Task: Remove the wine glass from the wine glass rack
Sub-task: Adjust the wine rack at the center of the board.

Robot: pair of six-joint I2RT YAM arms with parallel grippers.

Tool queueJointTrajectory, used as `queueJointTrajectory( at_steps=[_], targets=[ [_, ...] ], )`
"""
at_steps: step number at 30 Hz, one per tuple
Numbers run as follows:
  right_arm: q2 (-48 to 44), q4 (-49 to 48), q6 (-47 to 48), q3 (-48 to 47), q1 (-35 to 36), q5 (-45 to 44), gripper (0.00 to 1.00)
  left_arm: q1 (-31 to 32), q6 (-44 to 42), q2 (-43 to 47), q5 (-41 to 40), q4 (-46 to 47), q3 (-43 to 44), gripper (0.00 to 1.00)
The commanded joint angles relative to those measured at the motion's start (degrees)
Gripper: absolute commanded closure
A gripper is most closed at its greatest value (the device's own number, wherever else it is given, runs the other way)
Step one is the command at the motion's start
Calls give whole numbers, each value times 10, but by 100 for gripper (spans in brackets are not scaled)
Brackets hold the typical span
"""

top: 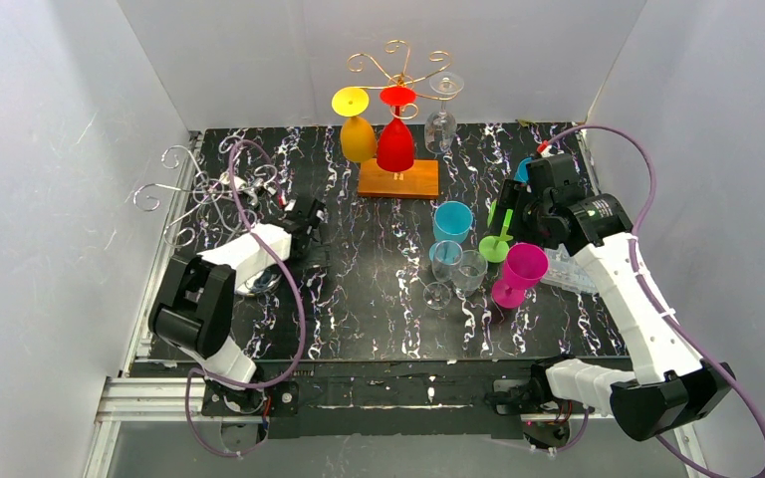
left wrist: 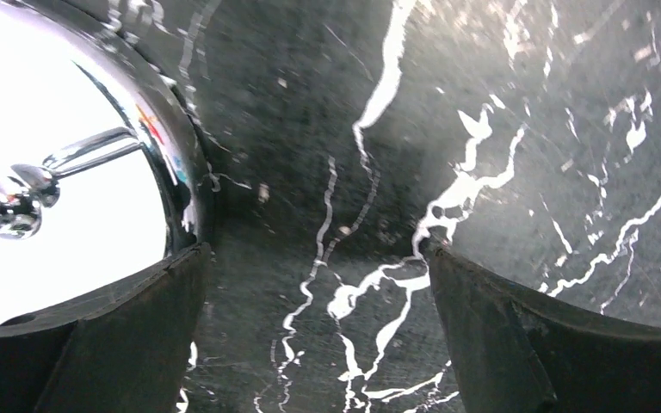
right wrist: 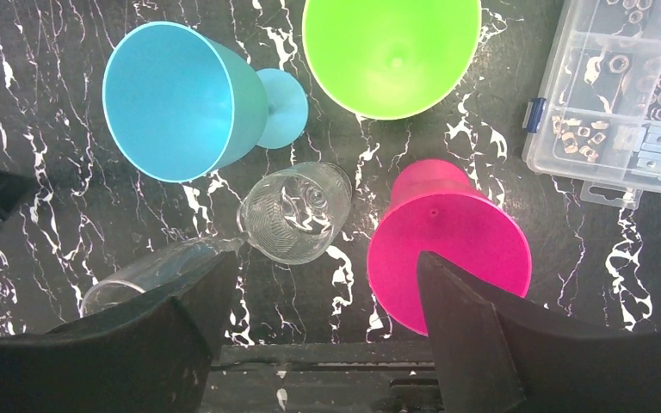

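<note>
Seemingly partway: the magenta glass (right wrist: 447, 245) and blue glass (right wrist: 181, 99) stand around 3 o'clock, yet a yellow glass (top: 358, 136), red glass (top: 395, 146) and clear glass (top: 440, 127) hang from the wine glass rack (top: 398, 70) at 12 o'clock, with left gripper (left wrist: 314, 248) and right gripper (right wrist: 325, 258) both spread empty.

High overview, left wrist view seemingly near table (left wrist: 310, 129)

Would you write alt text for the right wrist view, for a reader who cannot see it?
A blue glass, a green glass, a pink glass and two clear glasses cluster on a black marbled table, seen from above, with a parts box at the right. The open dark fingers frame the bottom.
</note>
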State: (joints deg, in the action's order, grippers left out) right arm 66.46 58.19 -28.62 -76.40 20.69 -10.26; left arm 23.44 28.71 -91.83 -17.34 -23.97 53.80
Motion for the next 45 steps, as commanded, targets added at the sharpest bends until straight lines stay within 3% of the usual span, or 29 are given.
queueJointTrajectory(
  at_steps=[1,9,27,40,45],
  targets=[
    [-6,-24,12,-3,-1,5,15,-35,-36,10,-40,-57,36,2],
    [-17,-31,13,4,-2,3,14,-25,-71,42,-10,-68,65,2],
    [-27,-15,14,-23,-1,-6,13,80,-97,82,-29,-144,187,2],
    [-29,0,14,-44,-1,-9,12,102,-39,117,46,-181,305,2],
    [-26,7,15,-65,-1,-3,11,102,-19,110,58,-196,401,2]
  ],
)
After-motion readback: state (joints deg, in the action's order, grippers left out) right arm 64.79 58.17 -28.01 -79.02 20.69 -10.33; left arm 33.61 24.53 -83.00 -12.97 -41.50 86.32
